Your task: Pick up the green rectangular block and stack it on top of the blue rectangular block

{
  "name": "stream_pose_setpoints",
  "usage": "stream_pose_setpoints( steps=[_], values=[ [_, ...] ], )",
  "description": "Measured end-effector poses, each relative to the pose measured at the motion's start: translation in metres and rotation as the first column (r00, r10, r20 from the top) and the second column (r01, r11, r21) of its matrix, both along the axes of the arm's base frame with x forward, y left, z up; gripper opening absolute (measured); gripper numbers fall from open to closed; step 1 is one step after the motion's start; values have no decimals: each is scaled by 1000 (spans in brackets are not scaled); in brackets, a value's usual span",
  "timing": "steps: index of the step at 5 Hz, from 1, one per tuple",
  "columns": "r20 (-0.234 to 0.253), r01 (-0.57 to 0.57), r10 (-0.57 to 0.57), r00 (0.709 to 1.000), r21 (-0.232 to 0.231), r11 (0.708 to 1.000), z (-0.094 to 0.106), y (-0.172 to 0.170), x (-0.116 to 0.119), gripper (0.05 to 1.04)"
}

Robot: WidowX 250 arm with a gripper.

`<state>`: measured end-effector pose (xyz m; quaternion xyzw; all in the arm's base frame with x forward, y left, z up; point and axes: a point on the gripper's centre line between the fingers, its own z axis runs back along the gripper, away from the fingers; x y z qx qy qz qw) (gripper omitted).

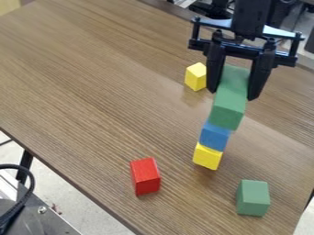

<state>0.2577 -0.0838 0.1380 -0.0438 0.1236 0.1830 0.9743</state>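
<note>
Across the view spreads a brown wood-grain table (73,82). Towards one o'clock hangs the black two-finger gripper (233,93), clamped on a long green block (228,104) held tilted. Directly beneath, in its way downward, stands a stack: a blue cube (215,136) on a yellow cube (207,156); whether the green block touches the blue one cannot be told. Around the stack, a smaller green block (253,198) lies at five o'clock, a red block (146,176) at eight, and a small yellow block (196,76) near twelve, appearing just beside one finger.
</note>
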Motion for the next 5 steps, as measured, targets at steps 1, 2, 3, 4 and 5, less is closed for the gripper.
stream_pose_setpoints(
  steps=[1, 2, 3, 4, 5],
  values=[
    [-16, 4, -4, 1000, -3, 1000, -3, 1, 0, 564],
    [-33, 5, -6, 999, -4, 1000, -8, 0, 1, 604],
    [-28, 0, 0, 1000, -10, 1000, -8, 2, 2, 731],
    [-40, 3, -4, 999, -17, 1000, -11, 1, 2, 977],
    [-37, 0, -1, 999, -32, 999, -12, 0, 3, 997]
  ],
)
